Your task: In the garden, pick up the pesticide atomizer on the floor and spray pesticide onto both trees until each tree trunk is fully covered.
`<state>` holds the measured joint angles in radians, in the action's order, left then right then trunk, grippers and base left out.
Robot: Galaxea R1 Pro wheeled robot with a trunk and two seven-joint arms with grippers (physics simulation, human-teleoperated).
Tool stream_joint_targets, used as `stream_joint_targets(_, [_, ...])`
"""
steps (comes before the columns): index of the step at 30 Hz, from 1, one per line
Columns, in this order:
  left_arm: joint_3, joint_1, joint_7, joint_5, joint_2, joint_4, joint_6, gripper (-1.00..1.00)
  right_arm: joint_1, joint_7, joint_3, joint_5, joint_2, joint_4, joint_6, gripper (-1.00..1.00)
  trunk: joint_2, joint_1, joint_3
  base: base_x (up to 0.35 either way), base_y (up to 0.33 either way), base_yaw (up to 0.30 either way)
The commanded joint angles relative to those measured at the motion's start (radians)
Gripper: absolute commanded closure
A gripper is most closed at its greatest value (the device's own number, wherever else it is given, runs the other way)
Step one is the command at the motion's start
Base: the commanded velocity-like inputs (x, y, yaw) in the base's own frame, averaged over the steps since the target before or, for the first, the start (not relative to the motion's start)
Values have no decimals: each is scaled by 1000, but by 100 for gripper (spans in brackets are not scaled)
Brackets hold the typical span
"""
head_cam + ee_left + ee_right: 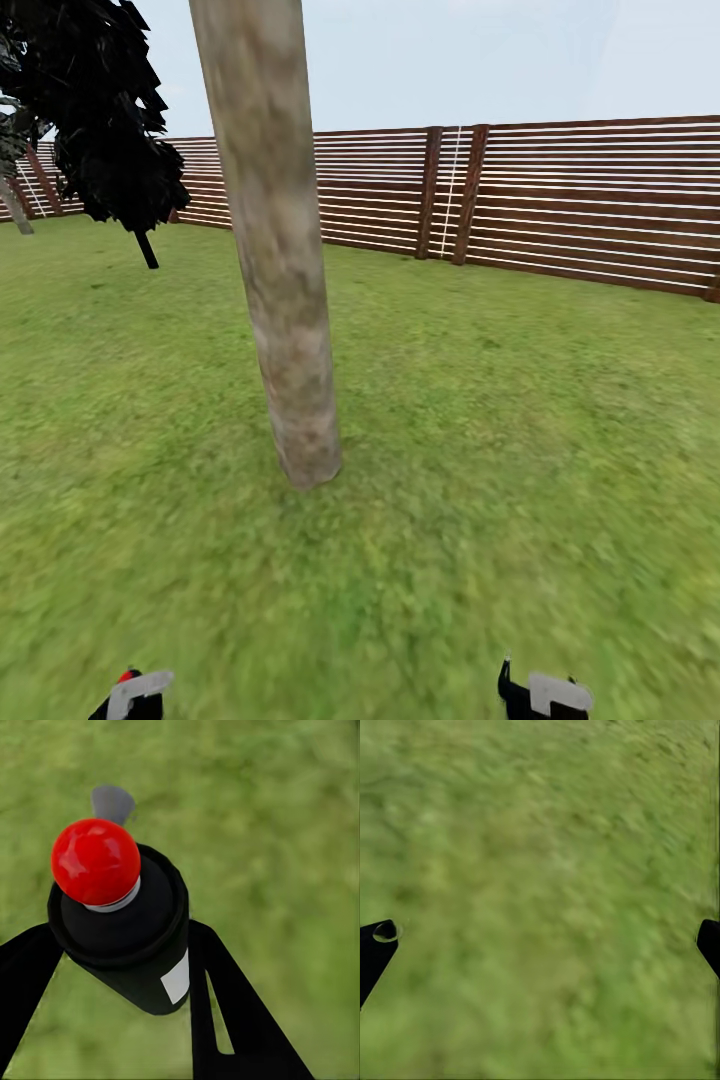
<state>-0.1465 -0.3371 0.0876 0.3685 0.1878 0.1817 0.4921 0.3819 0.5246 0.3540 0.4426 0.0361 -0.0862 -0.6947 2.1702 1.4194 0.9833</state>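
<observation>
With left gripper [120,967] clamped around the pesticide atomizer [120,922] and right gripper [540,945] spread wide and empty over lawn [520,450], raise and aim the red tip squarely at tree trunk [285,300] ahead.

Head cam: high up, facing forward and tilted down across the green grass lawn [520,450], close to the thick pale grey-brown mottled tree trunk [275,250], with the brown horizontal-slat wooden fence [590,200] far behind. Both grippers just clip its bottom edge: left gripper [135,695], right gripper [545,692].

Left wrist cam: looks along the fingers down at grass, very near the black cylindrical atomizer with round red tip [124,922] between them.

Right wrist cam: aimed down at blurred grass [547,892], dark fingertips [375,945] at the frame edges.

Shared: all three see lawn; head and left wrist cams both catch the red tip.
</observation>
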Motion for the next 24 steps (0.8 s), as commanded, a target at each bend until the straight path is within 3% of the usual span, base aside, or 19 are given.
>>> stream_joint_targets(1, [-1,-6,-1,-1,6,6,0,100,0,6,1,-1,1,-6,-6,-100,0,0,0,0,0,0])
stream_joint_targets(5, [-1,-29,-3,-19,26,29,-2,100,3,25,-3,2,2,-28,-28,-100,0,0,0,0,0,0])
stream_joint_targets(9, [-1,-52,-17,-47,30,52,0,100,2,23,-1,-1,-10,-51,-51,-100,0,0,0,0,0,0])
stream_joint_targets(10, [-1,-120,-87,-252,30,84,-2,100,2,17,-5,4,-10,-157,-121,-100,0,0,0,0,0,0])
stream_joint_targets(11, [-1,-127,-133,-291,30,102,-6,100,3,-10,-13,11,-10,-162,-121,-100,0,0,0,0,0,0])
stream_joint_targets(13, [-2,-157,-239,-352,34,117,-11,100,6,-182,-51,32,-9,-216,-119,-100,0,0,0,0,0,0])
stream_joint_targets(15, [-1,-189,-354,-422,45,121,-41,100,7,-351,-64,38,-10,-294,-109,-100,0,0,0,0,0,0])
stream_joint_targets(17, [-1,-223,-476,-522,49,126,-125,100,8,-452,-69,42,-10,-353,-59,-100,0,0,0,0,0,0])
stream_joint_targets(20, [0,-260,-611,-643,48,128,-200,100,10,-569,-72,45,-10,-410,28,-100,0,0,0,0,0,0])
stream_joint_targets(22, [-1,-287,-712,-706,45,128,-222,100,31,-662,-73,47,-10,-439,86,-100,0,0,0,0,0,0])
stream_joint_targets(24, [-1,-314,-818,-755,39,129,-256,100,70,-763,-73,82,-10,-448,149,-100,0,0,0,0,0,0])
